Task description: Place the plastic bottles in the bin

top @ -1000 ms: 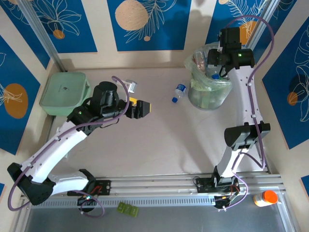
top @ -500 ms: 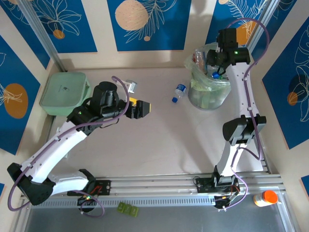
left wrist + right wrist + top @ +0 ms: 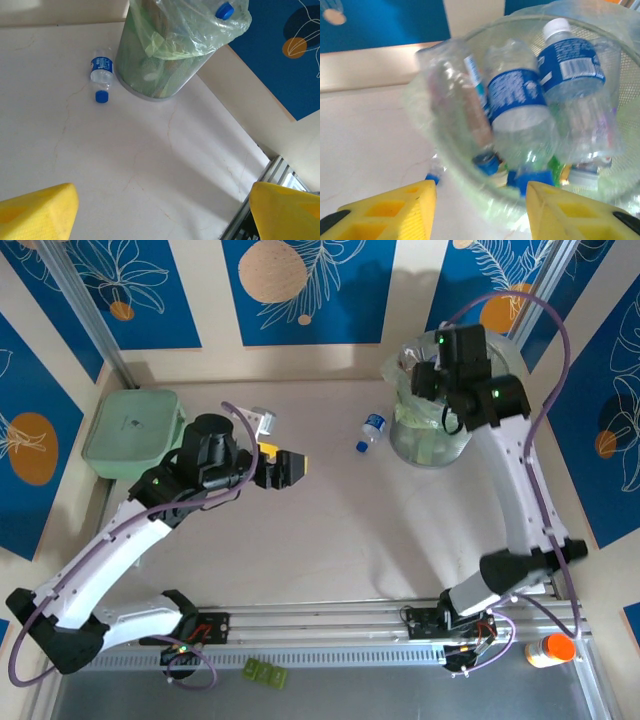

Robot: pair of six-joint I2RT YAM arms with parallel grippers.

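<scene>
Pale tabletop (image 3: 330, 540) carries one small clear, blue-labelled plastic bottle (image 3: 101, 75) lying just left of the round translucent green-lined bin (image 3: 150, 70). It looks light, slippery and crushable, so grip it mid-body. The left end effector (image 3: 162, 210) is released wide and empty. The right end effector (image 3: 479, 212) hangs released over the bin.

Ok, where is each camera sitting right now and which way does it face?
Top external: fixed above and behind the bases, looking down on the table; both arms, left gripper mid-table, right gripper at the bin.
Left wrist: over the table, facing the bin and loose bottle; yellow fingers at bottom corners.
Right wrist: at the bin's rim, looking into it at the bottles; yellow fingers at bottom.
Shared: top and left wrist both show bin and loose bottle.
</scene>
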